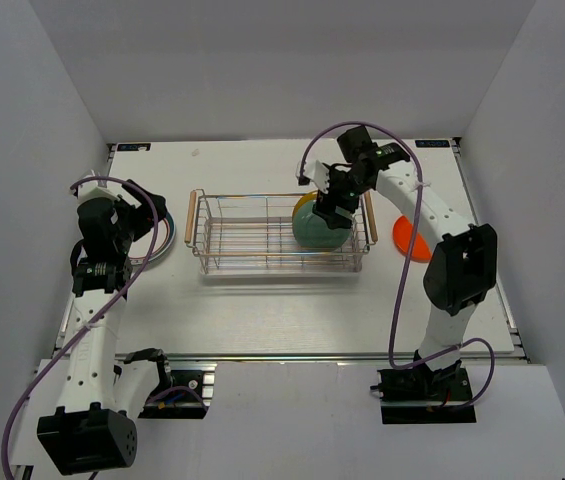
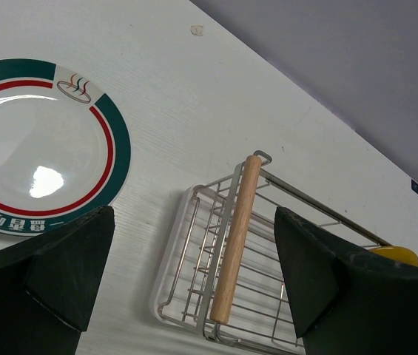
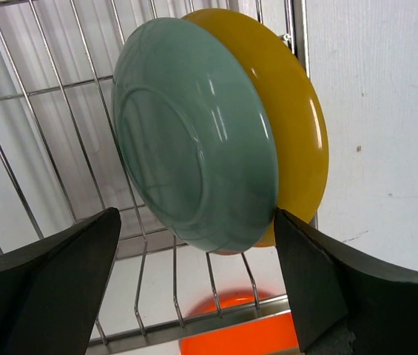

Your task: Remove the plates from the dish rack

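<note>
Black right fingers point(image 3: 46, 296) are hanging open either side of a round teal plate point(image 3: 194, 148) leaning on a round yellow plate point(image 3: 301, 140) in the silver wire rack point(image 2: 234, 237). The left fingers point(image 2: 38, 285) are gaping open too

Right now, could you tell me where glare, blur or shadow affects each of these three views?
Left wrist: a bright glare spot on the white plate, and the left claw is dark and soft-edged. Right wrist: streaky sheen on the teal plate and yellow plate, right claw out of focus. Top external: even light, only a faint shadow beneath the dish rack.
</note>
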`<state>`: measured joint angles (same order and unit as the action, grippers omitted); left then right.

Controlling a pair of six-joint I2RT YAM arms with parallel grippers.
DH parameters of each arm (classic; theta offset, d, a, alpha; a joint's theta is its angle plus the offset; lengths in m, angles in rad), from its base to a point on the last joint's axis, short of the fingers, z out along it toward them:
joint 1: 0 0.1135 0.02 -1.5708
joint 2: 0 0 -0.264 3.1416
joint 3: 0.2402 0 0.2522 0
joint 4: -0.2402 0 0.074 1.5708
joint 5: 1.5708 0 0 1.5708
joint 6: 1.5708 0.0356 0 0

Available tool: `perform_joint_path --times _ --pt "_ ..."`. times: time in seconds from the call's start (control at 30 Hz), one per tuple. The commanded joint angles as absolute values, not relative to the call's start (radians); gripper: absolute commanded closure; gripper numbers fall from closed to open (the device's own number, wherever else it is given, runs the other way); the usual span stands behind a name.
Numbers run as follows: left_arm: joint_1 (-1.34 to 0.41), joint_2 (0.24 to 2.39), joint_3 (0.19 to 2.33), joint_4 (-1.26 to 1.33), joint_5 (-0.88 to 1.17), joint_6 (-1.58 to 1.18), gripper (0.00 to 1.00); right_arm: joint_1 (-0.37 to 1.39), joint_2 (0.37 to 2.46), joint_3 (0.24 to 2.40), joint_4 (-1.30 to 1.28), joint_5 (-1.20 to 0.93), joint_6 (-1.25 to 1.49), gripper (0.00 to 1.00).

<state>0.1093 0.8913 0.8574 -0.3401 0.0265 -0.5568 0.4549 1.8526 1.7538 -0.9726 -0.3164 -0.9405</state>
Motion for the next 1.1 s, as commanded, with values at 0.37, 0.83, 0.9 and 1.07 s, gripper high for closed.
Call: perform_joint_path --times 0.37,0.83,0.9,1.07 --pt "0.107 0.884 0.874 -0.347 0.021 -0.545 0.02 0.494 1.835 1.721 -1.069 -0.434 -1.011 0.11" --pt "0.107 0.879 0.870 -0.342 0.023 -0.545 0.02 0.508 1.815 1.721 -1.056 -0.413 -0.988 0.11" --pt "0.107 0.877 0.870 -0.342 0.023 -0.545 0.02 0.508 1.815 1.729 -1.052 -0.408 -0.977 0.11" --pt "0.107 0.876 0.868 -0.337 0.023 -0.543 0.02 0.509 1.807 1.733 -1.080 -0.433 -0.991 0.11"
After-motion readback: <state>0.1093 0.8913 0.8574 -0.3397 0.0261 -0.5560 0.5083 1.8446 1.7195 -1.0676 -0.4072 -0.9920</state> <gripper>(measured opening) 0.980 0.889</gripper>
